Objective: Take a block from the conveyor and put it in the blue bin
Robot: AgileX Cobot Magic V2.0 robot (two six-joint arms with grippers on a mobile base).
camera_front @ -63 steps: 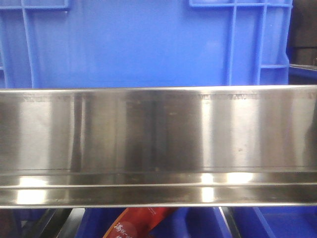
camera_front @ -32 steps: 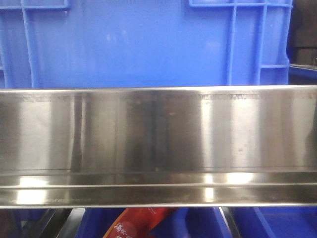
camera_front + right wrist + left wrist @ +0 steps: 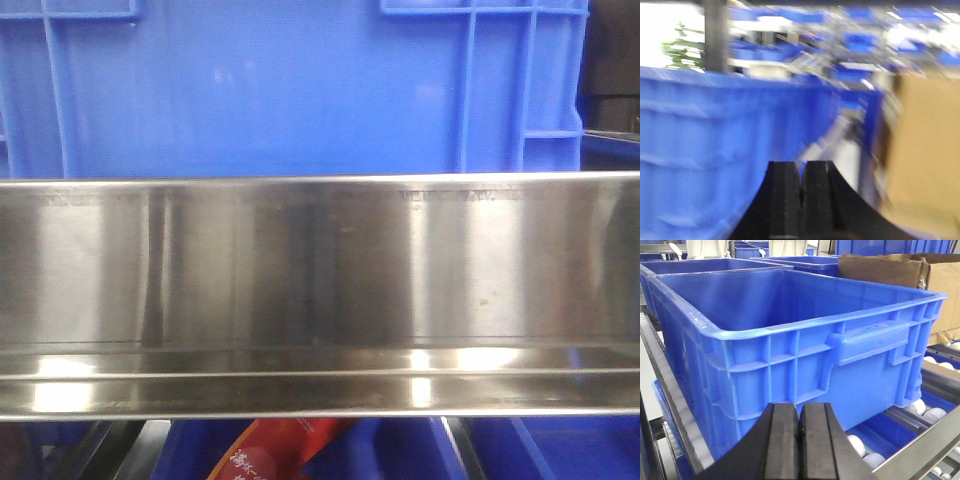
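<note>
Blue bin [image 3: 790, 335] sits on a roller rack [image 3: 670, 405], its long edge running along the rack's left rail, with white rollers [image 3: 920, 407] showing under its right end; its inside shows bare blue walls and no block appears in any view; a torn cardboard box [image 3: 900, 267] stands just beyond its far right corner; the left claw [image 3: 799, 440] hangs before the bin's ribbed near wall, pads pressed together, holding nothing; the right claw [image 3: 801, 195] is likewise pinched closed on nothing, its view badly blurred; from the front, a brushed steel rail [image 3: 320, 290] crosses below a blue crate wall [image 3: 280, 90], with a red printed packet [image 3: 285, 450] beneath it.
</note>
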